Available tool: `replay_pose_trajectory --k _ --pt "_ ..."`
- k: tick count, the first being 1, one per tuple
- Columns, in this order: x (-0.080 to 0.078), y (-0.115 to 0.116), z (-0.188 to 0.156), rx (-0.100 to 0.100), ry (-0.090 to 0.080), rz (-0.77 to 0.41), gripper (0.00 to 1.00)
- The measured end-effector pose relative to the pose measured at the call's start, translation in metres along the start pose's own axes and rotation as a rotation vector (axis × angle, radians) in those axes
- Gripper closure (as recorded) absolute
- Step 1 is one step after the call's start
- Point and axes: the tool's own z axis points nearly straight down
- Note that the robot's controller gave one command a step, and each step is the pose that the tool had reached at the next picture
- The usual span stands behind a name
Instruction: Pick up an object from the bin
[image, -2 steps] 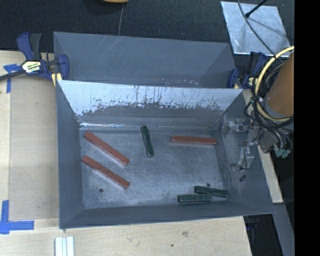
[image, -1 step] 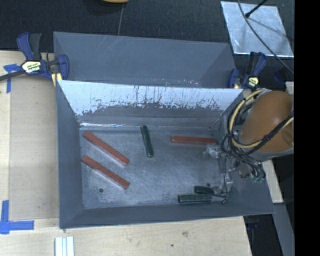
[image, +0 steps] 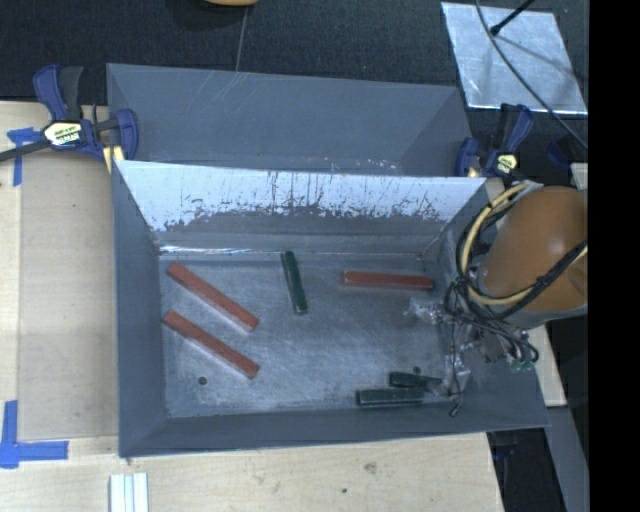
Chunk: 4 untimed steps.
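- Green, near-black flat stick (image: 390, 398) lies on the bin (image: 320, 350) floor, just beside the gripper (image: 455, 385), away from the arm.
- Probably stiff, light and thin; pinch across its narrow width at mid-length.
- Gripper apart or together: cannot tell.

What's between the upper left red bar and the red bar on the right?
A dark green stick, touching neither the upper left red bar nor the right red bar, seen in the camera view.
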Motion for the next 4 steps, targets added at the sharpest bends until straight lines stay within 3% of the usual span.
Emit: replay_pose_trajectory --k 1,2,3,4 --pt "0.001 -0.008 -0.001 0.0 -0.001 0.099 0.0" --pt "0.004 0.004 0.057 0.0 0.003 0.286 0.0" --pt "0.007 -0.009 0.053 -0.005 0.004 0.262 1.0" --pt "0.007 -0.009 0.053 -0.005 0.004 0.261 1.0"
